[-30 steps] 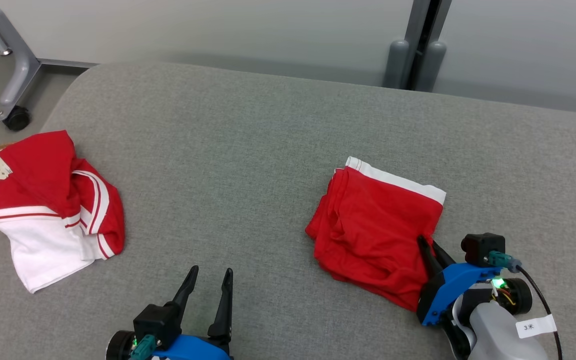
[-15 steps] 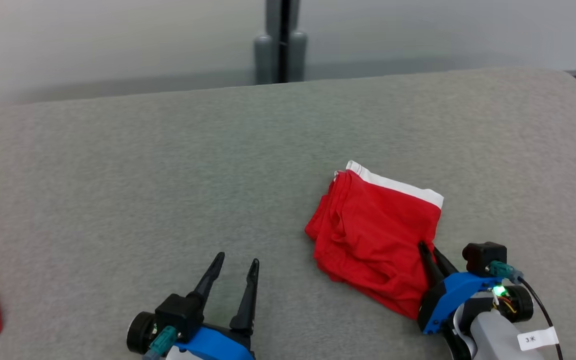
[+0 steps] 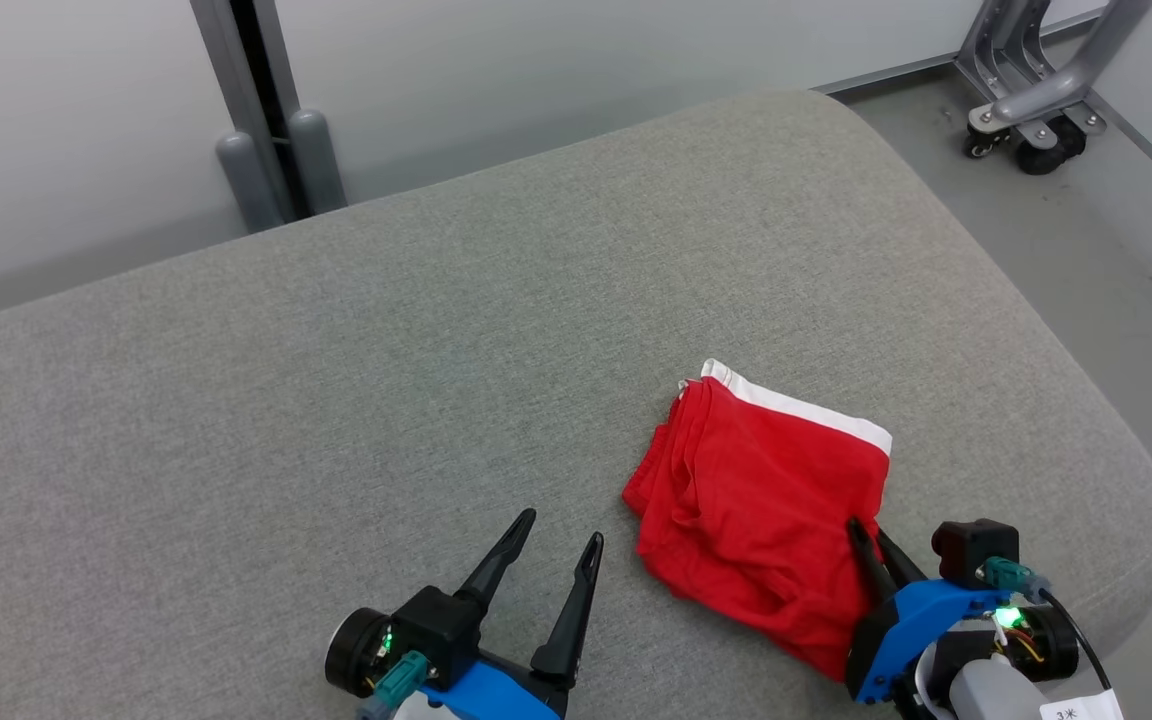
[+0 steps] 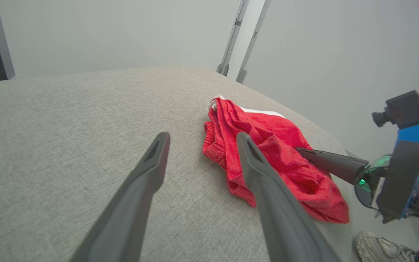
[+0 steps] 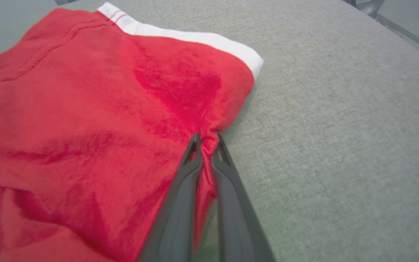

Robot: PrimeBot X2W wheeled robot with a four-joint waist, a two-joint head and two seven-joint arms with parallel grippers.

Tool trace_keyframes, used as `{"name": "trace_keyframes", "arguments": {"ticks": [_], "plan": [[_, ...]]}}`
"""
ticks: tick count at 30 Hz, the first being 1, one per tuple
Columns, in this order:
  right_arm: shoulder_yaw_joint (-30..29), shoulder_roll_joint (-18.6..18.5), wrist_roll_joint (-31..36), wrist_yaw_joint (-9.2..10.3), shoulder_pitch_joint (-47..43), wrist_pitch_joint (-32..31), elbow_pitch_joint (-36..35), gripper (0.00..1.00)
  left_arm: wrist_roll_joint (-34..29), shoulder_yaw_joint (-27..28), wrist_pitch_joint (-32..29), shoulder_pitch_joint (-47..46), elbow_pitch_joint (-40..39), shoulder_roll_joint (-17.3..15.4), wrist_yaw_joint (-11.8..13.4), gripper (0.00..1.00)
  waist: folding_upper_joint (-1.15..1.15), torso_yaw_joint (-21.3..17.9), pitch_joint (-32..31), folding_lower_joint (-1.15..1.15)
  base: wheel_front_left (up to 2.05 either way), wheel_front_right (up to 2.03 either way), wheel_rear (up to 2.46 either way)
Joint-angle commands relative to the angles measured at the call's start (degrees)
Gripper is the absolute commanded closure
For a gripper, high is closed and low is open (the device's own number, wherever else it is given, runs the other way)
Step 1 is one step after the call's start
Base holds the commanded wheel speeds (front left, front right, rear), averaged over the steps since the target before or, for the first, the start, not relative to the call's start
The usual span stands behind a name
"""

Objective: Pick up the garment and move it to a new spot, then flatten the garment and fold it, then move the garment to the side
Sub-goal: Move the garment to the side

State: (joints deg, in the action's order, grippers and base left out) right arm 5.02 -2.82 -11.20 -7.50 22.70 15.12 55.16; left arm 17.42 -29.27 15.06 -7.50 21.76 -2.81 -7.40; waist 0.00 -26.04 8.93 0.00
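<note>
Toward the right end of the grey desk (image 3: 336, 350) lies the garment (image 3: 756, 500), folded into a rough, rumpled rectangle. It is bright red cloth with a white band (image 3: 796, 408) along its far edge, and stacked layers show at its left side. The right end effector (image 3: 866, 530) is nearly closed, pinching a small pucker of red fabric at the garment's near right edge. The left end effector (image 3: 561, 528) stands wide open and empty, near the garment's left side but apart from it.
</note>
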Motion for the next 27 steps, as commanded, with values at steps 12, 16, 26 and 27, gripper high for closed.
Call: {"name": "trace_keyframes", "arguments": {"ticks": [12,16,26,27], "plan": [[-7.78,-6.14,12.13,0.02,7.78,-1.12,2.27,1.0,-0.35,0.04,0.15,-0.94,2.62,-2.2,-0.15,0.0,0.0,6.53,3.83,0.0,0.0,0.0,0.0],[-11.28,-11.19,15.97,0.02,11.97,-3.66,3.45,1.0,-0.66,0.62,0.16,-1.59,1.74,-3.34,-0.15,0.0,0.0,10.29,5.75,0.0,0.0,0.0,0.0],[-24.84,-20.3,27.54,0.03,18.28,-10.25,1.07,1.0,-1.06,1.19,0.15,-4.01,0.03,-3.96,-0.16,0.0,0.0,17.32,9.75,0.0,0.0,0.0,0.0],[-26.29,-20.79,29.17,0.03,18.46,-11.08,0.43,1.0,-0.93,1.09,0.15,-4.19,-0.01,-4.02,-0.16,0.0,0.0,17.82,10.05,0.0,0.0,0.0,0.0]]}}
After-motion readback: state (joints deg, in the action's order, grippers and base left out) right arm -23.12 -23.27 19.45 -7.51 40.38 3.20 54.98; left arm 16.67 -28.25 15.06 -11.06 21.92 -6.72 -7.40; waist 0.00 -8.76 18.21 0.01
